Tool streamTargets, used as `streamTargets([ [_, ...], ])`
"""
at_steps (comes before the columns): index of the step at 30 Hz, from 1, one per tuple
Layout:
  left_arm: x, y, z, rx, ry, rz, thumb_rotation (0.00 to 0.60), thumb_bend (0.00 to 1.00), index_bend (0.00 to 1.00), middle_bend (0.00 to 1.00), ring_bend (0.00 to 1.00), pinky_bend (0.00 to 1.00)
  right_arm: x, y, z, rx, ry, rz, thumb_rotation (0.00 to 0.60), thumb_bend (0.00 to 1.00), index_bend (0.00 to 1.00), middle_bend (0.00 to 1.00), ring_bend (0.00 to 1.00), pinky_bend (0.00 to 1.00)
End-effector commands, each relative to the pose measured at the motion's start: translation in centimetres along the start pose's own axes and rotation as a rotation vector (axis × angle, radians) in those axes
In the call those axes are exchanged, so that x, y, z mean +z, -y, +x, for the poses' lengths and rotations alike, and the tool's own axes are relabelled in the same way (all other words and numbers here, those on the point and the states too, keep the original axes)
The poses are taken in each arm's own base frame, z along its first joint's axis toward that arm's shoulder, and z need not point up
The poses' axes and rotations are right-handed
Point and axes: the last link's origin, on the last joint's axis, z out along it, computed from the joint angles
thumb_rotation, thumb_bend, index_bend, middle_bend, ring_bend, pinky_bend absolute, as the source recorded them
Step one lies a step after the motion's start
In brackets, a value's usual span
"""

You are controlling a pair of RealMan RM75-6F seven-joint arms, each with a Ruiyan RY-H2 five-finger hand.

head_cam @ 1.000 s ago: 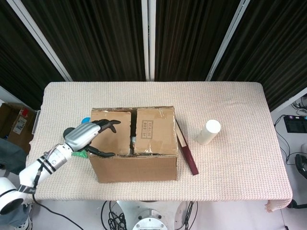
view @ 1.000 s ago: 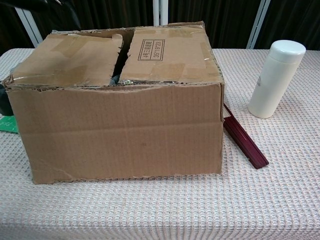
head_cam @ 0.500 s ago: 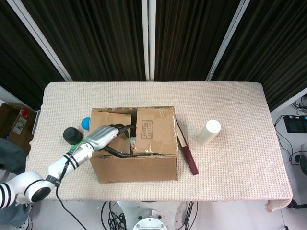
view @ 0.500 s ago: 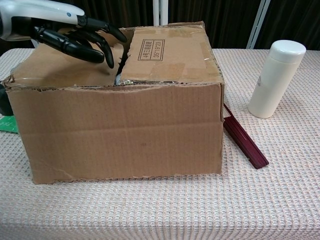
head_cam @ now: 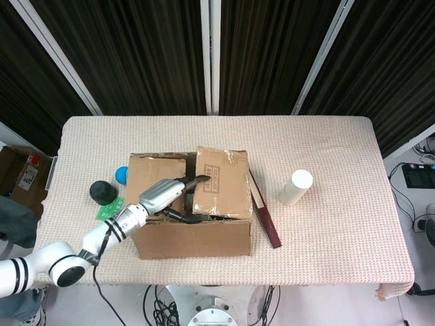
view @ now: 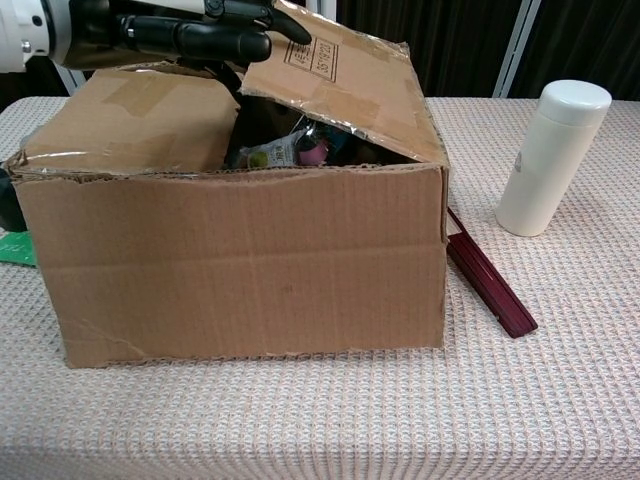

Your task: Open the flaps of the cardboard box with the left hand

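The cardboard box (view: 235, 260) stands near the front edge of the table (head_cam: 326, 231), a little left of the middle. Its front wall is plain brown with a torn, wavy upper rim. The left flap (view: 130, 120) lies flat and closed, with tape on it. The right flap (view: 340, 80) is lifted on its inner edge and tilts up, so some small colourful items show inside the box. The left hand (head_cam: 170, 197) reaches over the left flap, and its dark fingers (view: 215, 40) are over and under the raised edge of the right flap, touching it. Right of the box lies a dark red flat bar (head_cam: 264, 214), touching the box side. Further right stands a white bottle (head_cam: 295, 187). Beyond the box's left side are a black ball (head_cam: 102, 191), a blue ball (head_cam: 121, 174) and a green card (head_cam: 107, 210).
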Motion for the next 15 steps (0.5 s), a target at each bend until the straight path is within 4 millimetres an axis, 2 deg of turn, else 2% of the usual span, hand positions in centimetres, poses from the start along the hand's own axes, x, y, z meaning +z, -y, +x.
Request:
streamTargets([
  [1, 0.5, -0.6, 0.3, -0.013, -0.021, -0.022, 0.193, 0.00, 0.04, 0.31, 0.13, 0.22, 0.0, -0.1, 0.0, -0.001, 0.000, -0.004, 0.600, 0.24, 0.00, 0.00, 0.00, 0.00],
  [6, 1.7, -2.4, 1.1, -0.032, -0.085, -0.094, 0.171, 0.00, 0.04, 0.30, 0.13, 0.22, 0.1, -0.3, 0.1, 0.003, -0.007, -0.008, 0.600, 0.24, 0.00, 0.00, 0.00, 0.00],
  [10, 2.8, -4.2, 1.8, -0.055, -0.156, -0.172, 0.174, 0.00, 0.04, 0.25, 0.13, 0.22, 0.1, -0.4, 0.1, 0.000, -0.011, -0.010, 0.600, 0.24, 0.00, 0.00, 0.00, 0.00],
  [15, 3.9, -6.0, 2.0, -0.064, -0.160, -0.219, 0.180, 0.00, 0.03, 0.25, 0.13, 0.22, 0.1, -1.0, 0.2, 0.002, -0.016, -0.026, 0.600, 0.24, 0.00, 0.00, 0.00, 0.00],
])
